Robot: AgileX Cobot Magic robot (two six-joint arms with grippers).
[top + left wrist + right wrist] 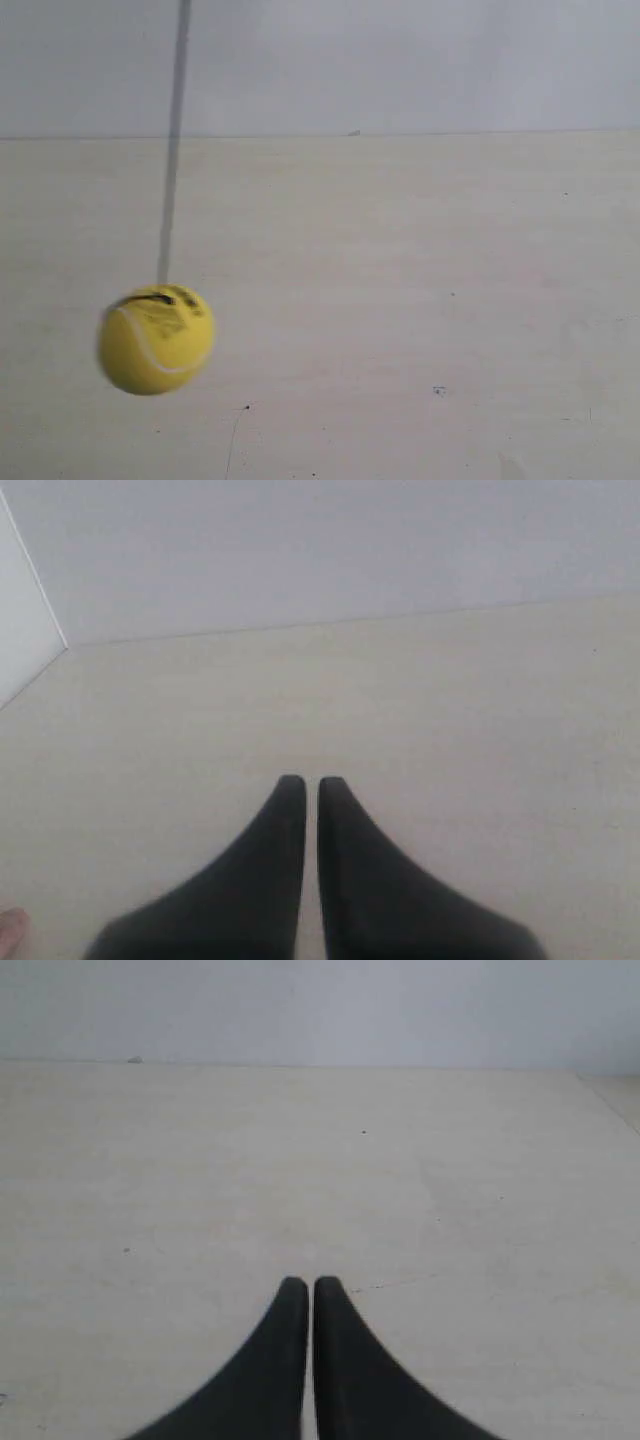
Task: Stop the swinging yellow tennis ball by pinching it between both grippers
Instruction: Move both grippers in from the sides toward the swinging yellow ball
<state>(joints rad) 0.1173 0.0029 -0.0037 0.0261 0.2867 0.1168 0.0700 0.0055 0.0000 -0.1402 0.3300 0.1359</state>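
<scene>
The yellow tennis ball hangs on a thin dark string at the lower left of the exterior view, slightly blurred, with a white seam and black print near its top. Neither gripper appears in that view. In the left wrist view my left gripper is shut, its two black wedge jaws almost touching, with nothing between them. The right wrist view has my right gripper shut the same way and empty. The ball is out of sight in both wrist views.
A pale wooden tabletop runs back to a plain white wall. A wall corner stands in the left wrist view. A small pinkish object peeks in at that view's lower edge.
</scene>
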